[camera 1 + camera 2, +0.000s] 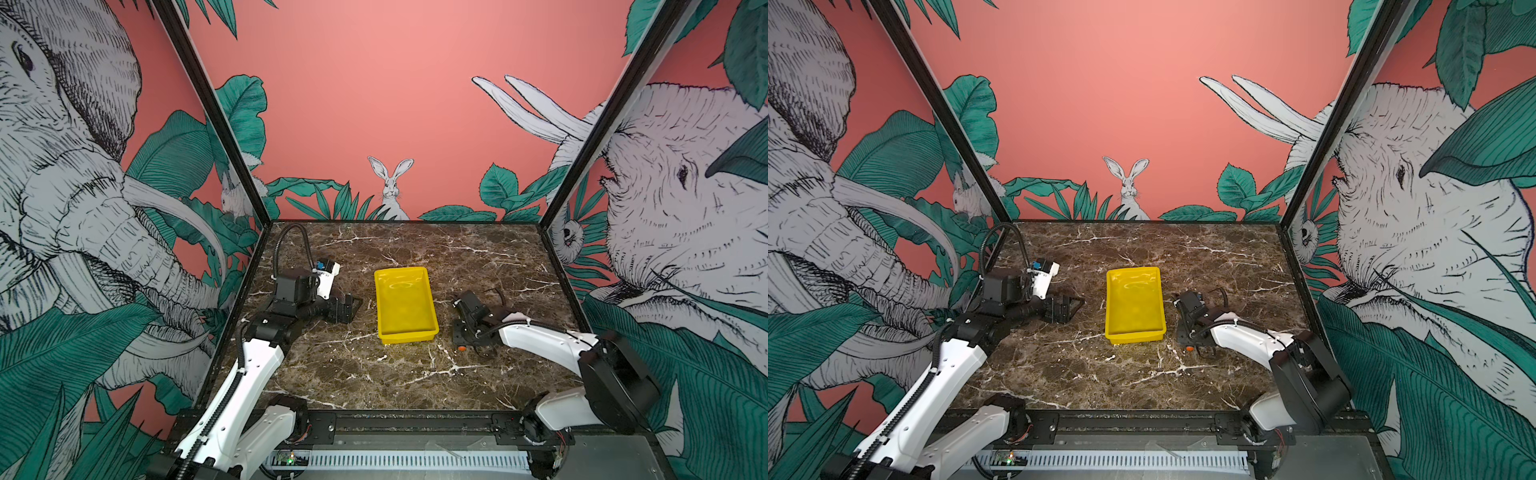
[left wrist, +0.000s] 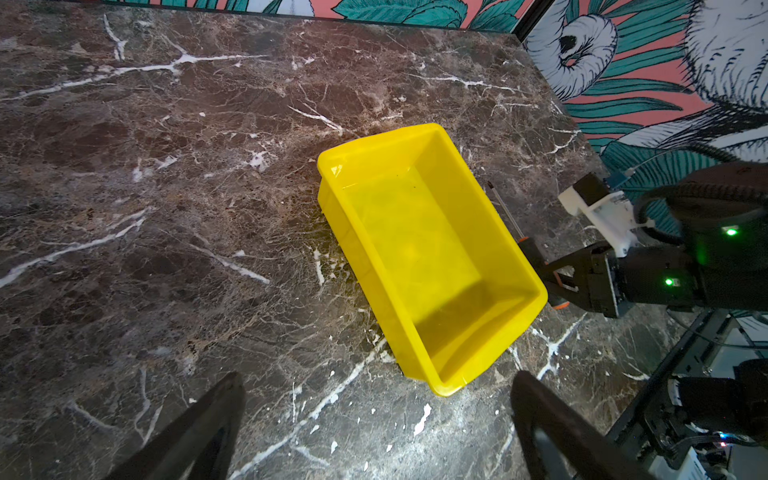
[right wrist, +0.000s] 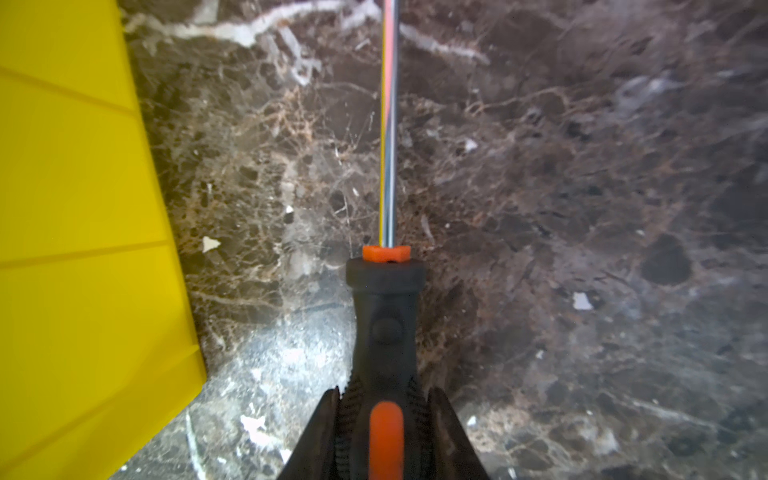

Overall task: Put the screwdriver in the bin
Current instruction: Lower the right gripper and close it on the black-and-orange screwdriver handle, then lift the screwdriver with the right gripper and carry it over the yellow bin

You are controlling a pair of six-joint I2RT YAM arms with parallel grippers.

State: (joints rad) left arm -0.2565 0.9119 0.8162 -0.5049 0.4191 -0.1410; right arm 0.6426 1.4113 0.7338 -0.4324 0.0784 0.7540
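1 screwdriver (image 3: 386, 316), clamped in right claw (image 3: 384, 401), runs alongside bin (image 3: 83, 166), not touching.

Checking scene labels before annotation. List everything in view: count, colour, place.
bin: 1, bright yellow, mid-table, empty.
screwdriver: 1, black-and-orange handle, metal shaft, outside the bin along its right side in both top views.
table: 1, brown marble pattern with white veins, under everything.
walls: 3, pink with jungle-animal print, around the table.
left hand: 1, black, open, left of the bin, holding nothing.
right hand: 1, black, shut on the screwdriver handle, right of the bin.
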